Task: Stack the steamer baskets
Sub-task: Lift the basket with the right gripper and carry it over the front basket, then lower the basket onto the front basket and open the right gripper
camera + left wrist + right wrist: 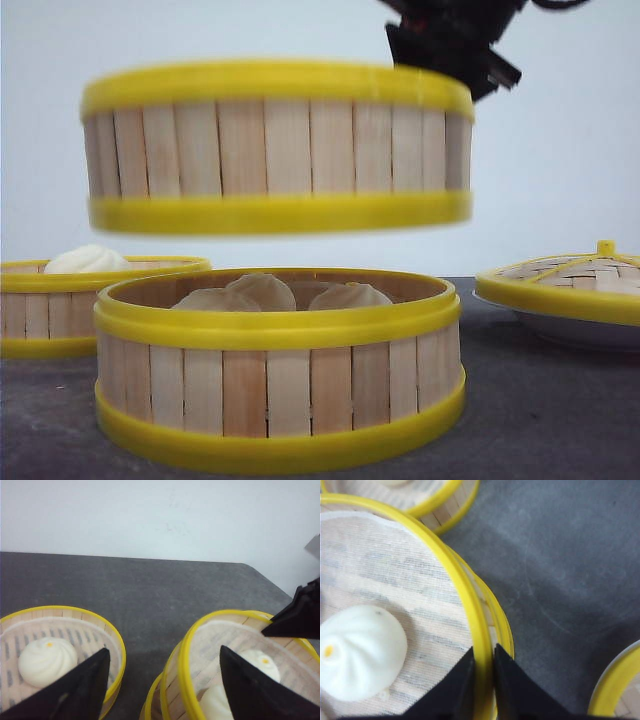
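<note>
Front view: one steamer basket hangs in the air, level, right above a second basket that sits on the dark grey table. Clear gap between the two, not touching. The lower basket holds several white buns. The right gripper shows at the raised basket's top right edge as a dark blurred shape.

Right wrist view: the right gripper's two black fingers are clamped on the yellow rim of the raised basket, one inside the wall, one outside. Inside this basket is a white cloth liner and at least two white buns with orange dots. The rim of the lower basket shows just under it, slightly offset.

A third basket rests on the table, back left in the front view, with one bun showing above its rim. It also shows in the left wrist view, with the bun lying on the liner.

The left gripper hovers with fingers spread wide and nothing between them; under it is the table strip between the third basket and the raised one.

At far right a domed woven lid with yellow rim and knob sits on a white plate, well apart from the stack.
</note>
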